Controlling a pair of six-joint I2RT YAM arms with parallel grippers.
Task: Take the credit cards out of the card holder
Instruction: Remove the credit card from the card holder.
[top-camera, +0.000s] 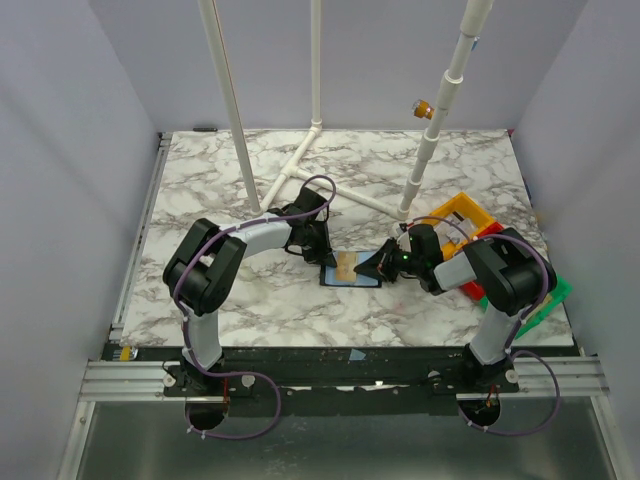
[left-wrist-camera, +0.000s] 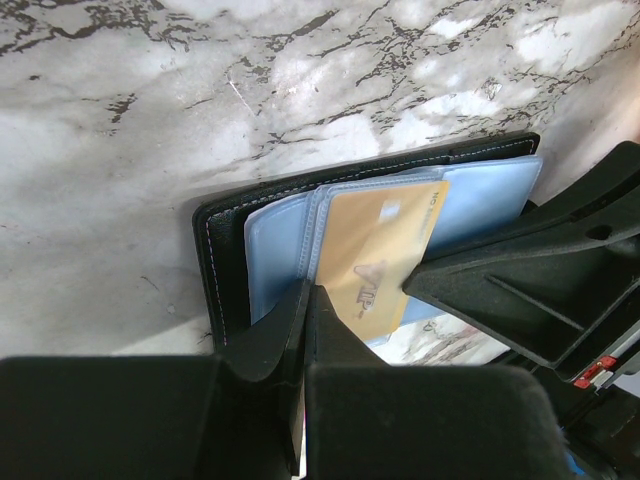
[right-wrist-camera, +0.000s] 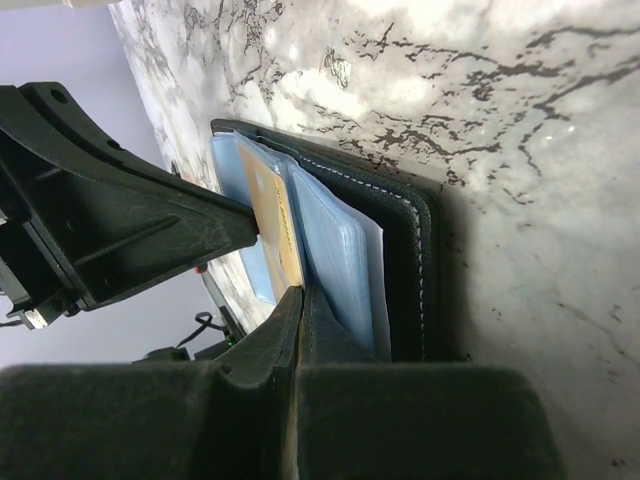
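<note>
Marble-patterned in white and grey, the table carries everything, and a white pipe frame stands on its far half. The left arm and the right arm both bend inward and meet near the middle of the table. On the right side, behind the right arm, sit a yellow bin, a red bin and a green bin, close together and well apart from the work in the middle. The black card holder lies open and flat on the table between the two arms, its stitched edge showing around pale blue sleeves; whether those sleeves hold more cards cannot be told. The left gripper has its fingers pressed together with no gap, the tip resting at the middle of the tan card's left edge, on the open holder. The right gripper is likewise closed tight, its tip at one end of the same card, coming from the opposite side so that the two tips nearly face each other. Whether either tip actually pinches the card is not clear. The tan card still lies in the holder, tilted, neither end sticking out past the sleeves.
</note>
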